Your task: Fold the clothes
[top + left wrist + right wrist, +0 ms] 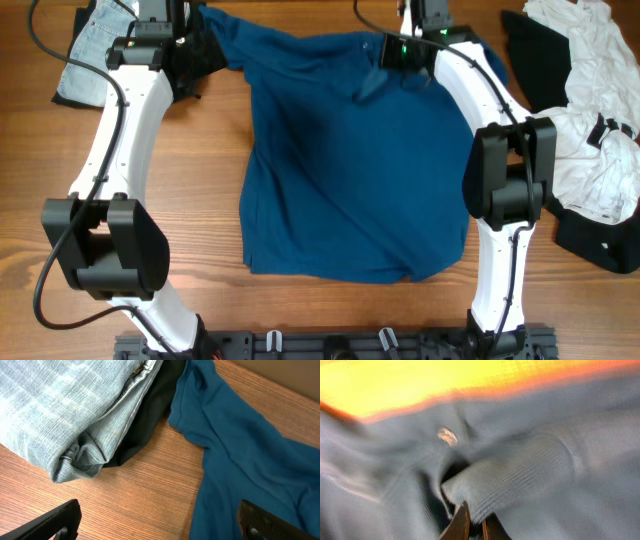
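Note:
A dark blue shirt (345, 170) lies spread over the middle of the wooden table, its top edge bunched at the far side. My right gripper (385, 70) is shut on a fold of the blue shirt near its collar; the right wrist view shows the cloth (520, 480) pinched between the fingers (474, 527). My left gripper (160, 522) is open and empty, over the table by the shirt's left sleeve (240, 455), one finger over bare wood and the other over blue cloth.
Folded light-blue jeans (65, 415) lie on a dark garment (145, 420) at the far left, also in the overhead view (95, 45). A heap of white (590, 110) and black clothes (600, 240) lies at the right edge.

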You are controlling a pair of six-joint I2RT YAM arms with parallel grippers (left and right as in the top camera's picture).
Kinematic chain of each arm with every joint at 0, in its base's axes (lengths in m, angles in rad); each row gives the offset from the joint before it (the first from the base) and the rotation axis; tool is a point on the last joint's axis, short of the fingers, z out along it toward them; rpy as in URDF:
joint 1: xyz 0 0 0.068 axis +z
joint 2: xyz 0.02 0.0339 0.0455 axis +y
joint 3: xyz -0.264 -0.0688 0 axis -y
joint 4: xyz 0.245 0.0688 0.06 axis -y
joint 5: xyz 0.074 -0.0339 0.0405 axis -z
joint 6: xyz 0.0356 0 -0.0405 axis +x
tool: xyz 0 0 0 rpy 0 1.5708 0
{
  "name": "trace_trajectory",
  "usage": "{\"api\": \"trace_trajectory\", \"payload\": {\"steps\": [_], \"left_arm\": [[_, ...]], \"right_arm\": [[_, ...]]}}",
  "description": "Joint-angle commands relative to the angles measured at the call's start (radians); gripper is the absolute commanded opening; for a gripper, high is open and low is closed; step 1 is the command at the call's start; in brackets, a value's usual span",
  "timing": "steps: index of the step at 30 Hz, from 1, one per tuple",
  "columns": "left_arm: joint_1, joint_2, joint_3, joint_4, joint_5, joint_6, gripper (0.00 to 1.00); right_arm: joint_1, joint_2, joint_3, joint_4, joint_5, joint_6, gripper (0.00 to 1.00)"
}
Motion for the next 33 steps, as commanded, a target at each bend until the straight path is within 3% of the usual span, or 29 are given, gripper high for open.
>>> {"api": "trace_trajectory", "payload": {"steps": [1, 7, 15, 17, 18, 19, 20, 23, 27, 33], "left_arm": [[0.001, 0.007, -0.005, 0.006, 0.005, 0.005, 1.00], [0.001, 0.007, -0.005, 0.022, 0.006, 0.004, 1.00], [0.001, 0.007, -0.005, 0.043, 0.010, -0.003, 1.00], [0.001, 0.007, -0.005, 0.047, 0.010, -0.003, 1.00], [0.001, 0.007, -0.005, 0.048, 0.010, -0.003, 1.00], [0.001, 0.007, -0.005, 0.048, 0.010, -0.003, 1.00], [0.001, 0.007, -0.005, 0.048, 0.010, -0.003, 1.00], [0.001, 0.007, -0.005, 0.048, 0.010, -0.003, 1.00], [0.001, 0.007, -0.005, 0.051, 0.011, 0.002, 1.00], [-0.006, 0.077, -0.005, 0.189, 0.159, 0.344, 1.00]], "right_arm": [[0.000, -0.033, 0.037, 0.140, -0.032, 0.007, 0.04], [0.003, 0.023, 0.035, 0.452, 0.193, 0.090, 0.04], [0.004, 0.225, 0.035, 0.758, 0.283, 0.293, 0.04], [0.004, 0.246, 0.035, 0.792, 0.288, 0.307, 0.56], [0.004, 0.246, 0.035, 0.791, 0.288, 0.307, 0.92], [0.004, 0.242, 0.035, 0.789, 0.283, 0.299, 1.00], [0.004, 0.229, 0.035, 0.784, 0.265, 0.272, 1.00], [0.004, 0.141, 0.035, 0.672, 0.207, 0.251, 1.00], [0.004, -0.083, 0.035, 0.341, 0.204, 0.183, 1.00], [0.004, -0.319, 0.035, -0.068, 0.204, 0.081, 1.00]]}}
